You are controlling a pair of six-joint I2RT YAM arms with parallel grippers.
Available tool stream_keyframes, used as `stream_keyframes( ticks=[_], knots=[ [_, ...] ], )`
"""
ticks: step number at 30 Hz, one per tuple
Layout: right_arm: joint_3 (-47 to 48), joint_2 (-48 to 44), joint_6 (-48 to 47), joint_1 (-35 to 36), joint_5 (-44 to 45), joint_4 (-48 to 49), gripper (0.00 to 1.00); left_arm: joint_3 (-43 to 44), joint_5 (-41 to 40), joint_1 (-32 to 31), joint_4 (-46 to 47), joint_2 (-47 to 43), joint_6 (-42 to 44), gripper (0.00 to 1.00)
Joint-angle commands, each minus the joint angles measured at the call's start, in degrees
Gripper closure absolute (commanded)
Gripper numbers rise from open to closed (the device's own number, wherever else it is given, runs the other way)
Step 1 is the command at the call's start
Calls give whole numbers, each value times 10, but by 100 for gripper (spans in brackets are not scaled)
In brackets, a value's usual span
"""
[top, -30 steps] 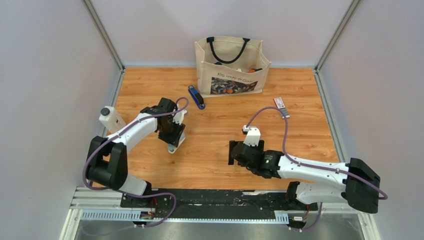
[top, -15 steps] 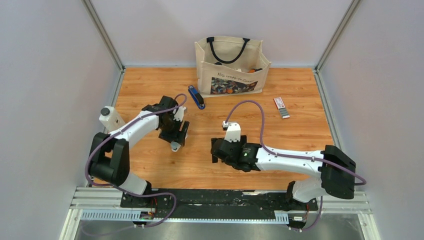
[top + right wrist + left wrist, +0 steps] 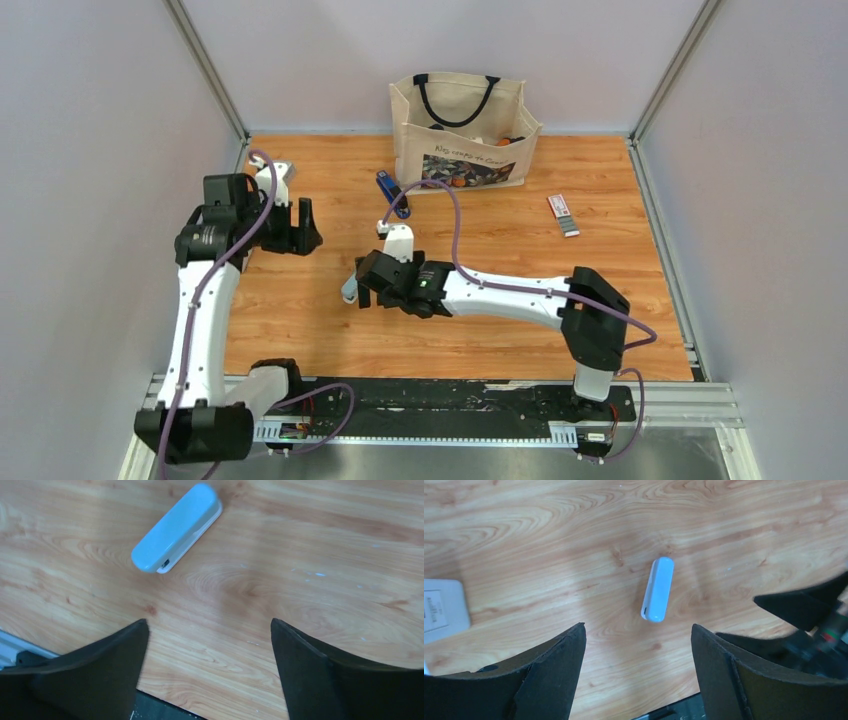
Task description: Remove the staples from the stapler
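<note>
The table (image 3: 620,260) under me was wood-grain board, orange-brown and smooth, with a soft satin sheen and a few pale scuffs. The stick-like tool (image 3: 658,590) looked like moulded plastic, light blue, smooth and slightly glossy. The fingers (image 3: 549,680) of my left gripper (image 3: 636,630) were matt black with a faintly grainy face. Those of my right gripper (image 3: 209,622) looked just as dull. The bag (image 3: 460,140) was cream cloth, coarse like canvas, with dark fabric handles. The stapler (image 3: 384,184) seemed blue plastic, its finish too small to judge. The shell of my right arm (image 3: 500,292) was smooth white plastic, and the base rail (image 3: 680,405) was bare silvery metal.
</note>
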Motion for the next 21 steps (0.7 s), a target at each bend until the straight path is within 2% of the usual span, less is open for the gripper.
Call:
stream_keyframes(
  ticks=[1,2,3,4,5,6,8,10,17,21],
  knots=[
    [39,78,-31,-31,-116,67,19,-9,-40,-1,-40,-68,74,15],
    [68,100,-17,-37,-123,47,34,-19,-53,0,-36,-80,74,15],
    [115,127,-8,-36,-121,3,41,-29,-57,2,-34,-90,73,15],
    [154,149,-9,-32,-116,-35,37,-37,-53,4,-36,-94,79,15],
    [194,165,-10,-24,-104,-62,17,-39,-47,5,-41,-93,82,15],
    [227,178,-10,-17,-88,-90,10,-41,-44,5,-51,-90,85,15],
    [260,190,4,-7,-72,-102,9,-37,-38,6,-66,-71,87,15],
    [273,195,30,-5,-68,-107,4,-38,-31,13,-70,-57,92,15],
    [273,201,104,-5,-41,-122,7,-53,-23,41,-53,-55,100,14],
    [293,224,147,-6,-23,-148,11,-61,37,63,-59,-62,131,14]
  ],
)
